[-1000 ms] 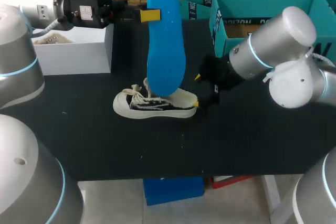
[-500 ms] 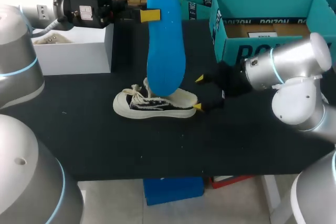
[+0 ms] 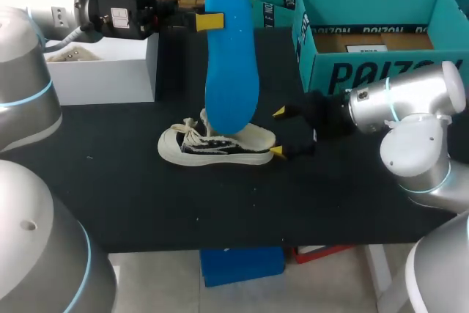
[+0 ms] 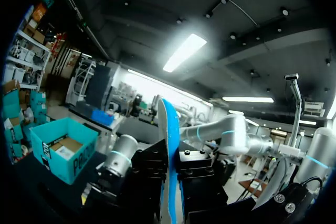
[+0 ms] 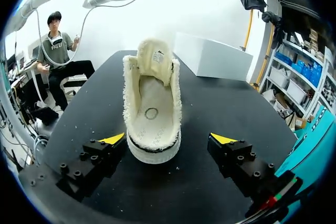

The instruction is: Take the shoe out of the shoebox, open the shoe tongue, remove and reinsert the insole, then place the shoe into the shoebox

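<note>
Right arm turned a little; right gripper (image 3: 278, 131) sits spread at the sneaker (image 3: 216, 144) heel on the black table (image 3: 146, 196). Left gripper (image 3: 211, 21) clamps the blue insole (image 3: 231, 71) upright above the sneaker. Teal box (image 3: 366, 42) back-right, white shoebox (image 3: 102, 71) back-left.

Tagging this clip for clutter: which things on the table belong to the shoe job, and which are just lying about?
Job in hand:
flat blue insole, clamped upright in the left gripper
cream lace-up sneaker with black side
white rectangular shoebox
right gripper, open at the sneaker's heel

Lying about:
open teal cardboard box
</note>
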`<state>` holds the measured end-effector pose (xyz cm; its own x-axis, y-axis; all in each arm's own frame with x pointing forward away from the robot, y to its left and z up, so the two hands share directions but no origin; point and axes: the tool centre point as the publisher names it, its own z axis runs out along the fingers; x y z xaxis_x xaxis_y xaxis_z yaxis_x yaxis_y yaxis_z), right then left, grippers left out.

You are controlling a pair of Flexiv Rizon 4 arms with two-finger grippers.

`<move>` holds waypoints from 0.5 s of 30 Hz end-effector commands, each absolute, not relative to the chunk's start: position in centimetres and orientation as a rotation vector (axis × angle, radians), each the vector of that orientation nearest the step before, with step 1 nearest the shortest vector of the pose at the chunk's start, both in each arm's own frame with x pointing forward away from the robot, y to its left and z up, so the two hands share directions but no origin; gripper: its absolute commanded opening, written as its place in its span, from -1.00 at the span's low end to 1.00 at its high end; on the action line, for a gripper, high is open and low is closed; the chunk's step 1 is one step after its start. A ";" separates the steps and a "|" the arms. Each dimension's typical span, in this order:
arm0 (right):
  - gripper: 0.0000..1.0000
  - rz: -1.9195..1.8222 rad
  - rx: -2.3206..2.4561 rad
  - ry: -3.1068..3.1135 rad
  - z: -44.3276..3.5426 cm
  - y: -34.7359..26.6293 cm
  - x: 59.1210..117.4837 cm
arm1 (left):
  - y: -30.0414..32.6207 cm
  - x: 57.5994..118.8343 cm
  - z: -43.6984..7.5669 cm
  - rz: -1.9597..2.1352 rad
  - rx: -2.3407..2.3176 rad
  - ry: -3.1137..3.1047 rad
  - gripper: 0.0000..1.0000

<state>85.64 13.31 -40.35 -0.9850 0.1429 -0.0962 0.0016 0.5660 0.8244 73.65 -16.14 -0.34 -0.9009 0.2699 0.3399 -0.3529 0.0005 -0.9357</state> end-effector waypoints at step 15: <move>1.00 0.939 0.118 2.885 -36.7 13.5 87.6 | -16.2 73.5 -0.4 1.957 0.089 -1.860 -1.00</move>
